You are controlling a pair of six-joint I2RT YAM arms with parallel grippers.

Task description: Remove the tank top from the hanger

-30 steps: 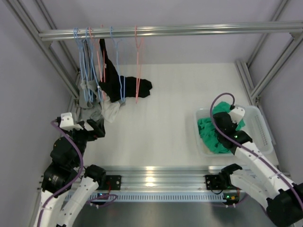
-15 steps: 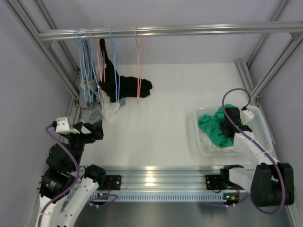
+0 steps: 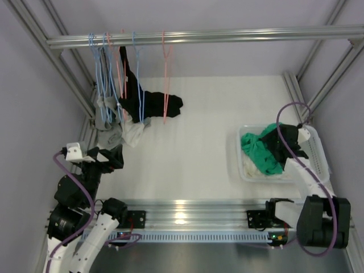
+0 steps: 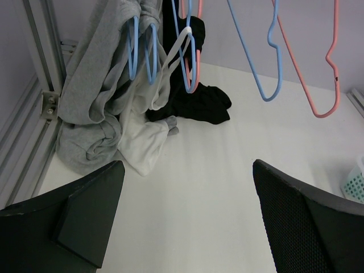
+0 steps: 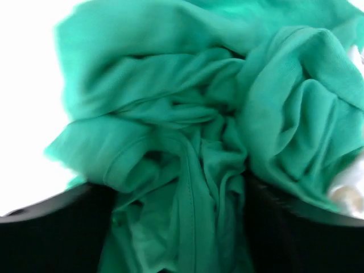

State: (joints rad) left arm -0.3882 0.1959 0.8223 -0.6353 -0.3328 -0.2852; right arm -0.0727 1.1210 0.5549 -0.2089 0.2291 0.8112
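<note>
The green tank top (image 3: 260,154) lies crumpled in the white basket (image 3: 322,160) at the right, off any hanger. My right gripper (image 3: 282,150) hovers just over it with its jaws apart. In the right wrist view the green cloth (image 5: 187,114) fills the frame, loose between the two dark fingers (image 5: 57,227), and my right gripper (image 5: 176,227) pinches nothing. At the left side of the table my left gripper (image 3: 116,156) stands wide open and empty. In the left wrist view my left gripper (image 4: 187,222) faces the hangers, well short of them.
A metal rail (image 3: 227,37) across the back carries blue and pink hangers. The pink hanger (image 3: 165,85) hangs bare. Black (image 3: 153,105), grey (image 3: 108,128) and white (image 4: 145,142) garments droop from the left hangers onto the table. Frame posts stand at both sides.
My right gripper has gone from shut to open over the basket, and the green tank top has settled there. That arm lowered slightly and turned its gripper. The left arm shifted slightly.
</note>
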